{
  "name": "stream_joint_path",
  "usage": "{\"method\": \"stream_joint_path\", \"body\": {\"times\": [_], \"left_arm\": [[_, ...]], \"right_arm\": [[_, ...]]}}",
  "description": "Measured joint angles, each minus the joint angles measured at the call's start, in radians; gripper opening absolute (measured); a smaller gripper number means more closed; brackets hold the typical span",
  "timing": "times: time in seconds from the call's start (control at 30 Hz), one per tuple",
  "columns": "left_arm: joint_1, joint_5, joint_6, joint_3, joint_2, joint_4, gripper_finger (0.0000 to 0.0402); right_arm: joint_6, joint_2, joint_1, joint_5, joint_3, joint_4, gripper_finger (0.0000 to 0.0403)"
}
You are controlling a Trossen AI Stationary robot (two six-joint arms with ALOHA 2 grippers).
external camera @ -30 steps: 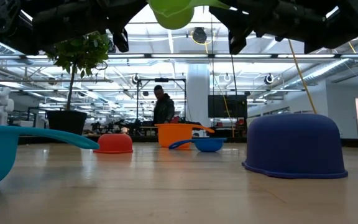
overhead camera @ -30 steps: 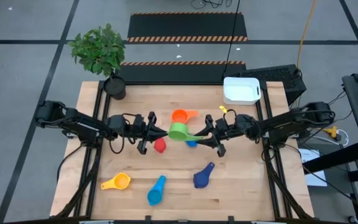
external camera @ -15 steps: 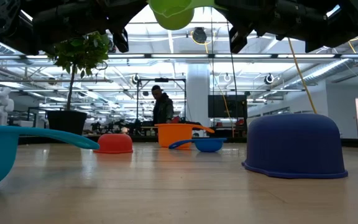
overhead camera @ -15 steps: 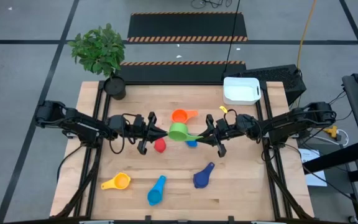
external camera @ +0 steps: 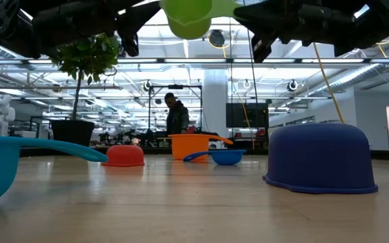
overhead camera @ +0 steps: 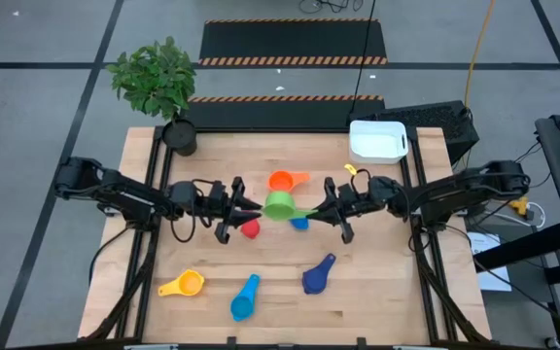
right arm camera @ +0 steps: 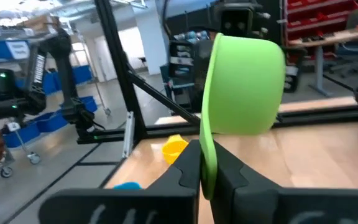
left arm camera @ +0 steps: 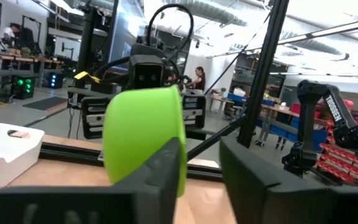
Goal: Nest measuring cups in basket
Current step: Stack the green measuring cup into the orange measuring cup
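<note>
A green measuring cup point(overhead camera: 278, 205) hangs in the air over the table's middle, between my two grippers. My right gripper point(right arm camera: 207, 171) comes level from the right and is shut on it. My left gripper point(left arm camera: 207, 168) comes level from the left and stands open, with the cup's rim point(left arm camera: 180, 143) next to one finger. On the table lie the orange point(overhead camera: 282, 181), red point(overhead camera: 250, 227), small blue point(overhead camera: 299, 223), dark blue point(overhead camera: 317, 275), light blue point(overhead camera: 246, 297) and yellow point(overhead camera: 183, 284) cups. The white basket point(overhead camera: 377, 142) stands at the far right corner. My right gripper pinches the green cup's handle point(right arm camera: 205, 152) between its two fingers, coming level from the table's right and lying along the handle. The cup is lifted clear, its bowl point(right arm camera: 244, 84) beyond the fingertips and turned on its side. My left gripper: whether its finger point(left arm camera: 166, 168) touches the rim, I cannot tell.
A potted plant point(overhead camera: 158, 83) stands at the far left corner in a dark pot point(overhead camera: 179, 136). The cups on the table lie below the grippers. A person point(external camera: 176, 115) stands in the room beyond the table.
The green cup has barely moved in the air. Both arms have stayed where they were.
</note>
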Motion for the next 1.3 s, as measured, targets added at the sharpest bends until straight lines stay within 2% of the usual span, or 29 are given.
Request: {"method": "stream_joint_path", "body": {"times": [0.17,0.27,0.43,0.53,0.67,0.87,1.07,1.23,1.3], "left_arm": [[0.007,-0.029,0.007,0.0,-0.037,-0.048,0.0179],[0.019,-0.068,0.013,0.0,-0.095,-0.156,0.0197],[0.023,-0.187,0.041,0.0,-0.234,-0.393,0.0202],[0.01,-0.262,0.042,0.0,-0.309,-0.538,0.0202],[-0.013,-0.329,0.042,0.0,-0.371,-0.643,0.0202],[-0.033,-0.358,0.06,0.0,-0.399,-0.641,0.0202],[-0.037,-0.359,0.059,0.0,-0.407,-0.644,0.0202],[-0.055,-0.359,0.058,-0.001,-0.406,-0.643,0.0202],[-0.059,-0.359,0.058,-0.001,-0.406,-0.642,0.0202]], "right_arm": [[0.025,-0.036,-0.056,-0.009,0.0,-0.035,0.0001],[0.062,-0.044,-0.102,-0.006,0.0,-0.04,0.0001],[0.13,-0.043,-0.183,-0.126,0.0,-0.076,0.0],[0.145,-0.043,-0.233,-0.155,0.0,-0.115,0.0],[0.163,-0.02,-0.309,-0.205,0.005,-0.115,0.0],[0.232,0.114,-0.388,-0.398,0.075,-0.118,0.0],[0.248,0.282,-0.425,-0.663,0.224,-0.171,0.0],[0.281,0.37,-0.466,-0.778,0.304,-0.205,0.0],[0.288,0.392,-0.484,-0.781,0.322,-0.217,0.0]]}}
